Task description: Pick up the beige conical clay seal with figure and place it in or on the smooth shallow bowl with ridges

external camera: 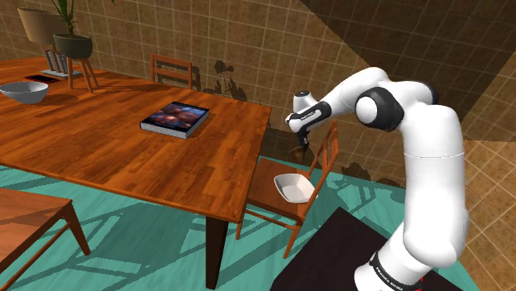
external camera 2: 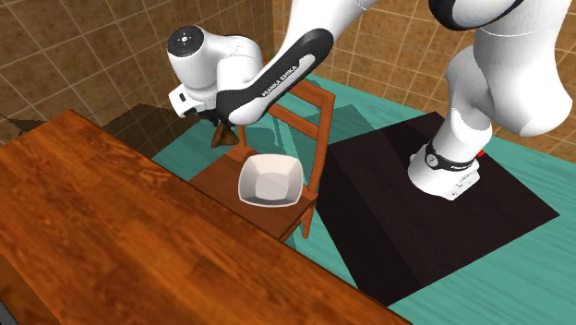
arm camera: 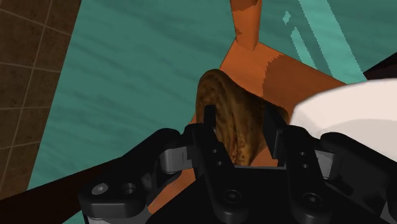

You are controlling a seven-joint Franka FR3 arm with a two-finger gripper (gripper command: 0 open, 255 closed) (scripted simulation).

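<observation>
- Above the wooden chair [external camera 2: 214, 177], the hand [arm camera: 240, 119] was closed on the brown conical seal [arm camera: 232, 108], with both black fingers pressed to its sides.
- The seal hung clear of the seat and touched only the fingers.
- The white shallow bowl [external camera 2: 270, 180] stood on the chair seat near the hand; the seal seemed to be beside it, not over it.
- The desk [external camera: 99, 145] carried a book [external camera: 174, 118], well apart from the chair.

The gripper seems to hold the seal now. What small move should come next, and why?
Probably carry the brown seal, clasped in the gripper, sideways until it hangs over the white bowl on the chair seat: the bowl lies beside the gripper, not under it.
</observation>
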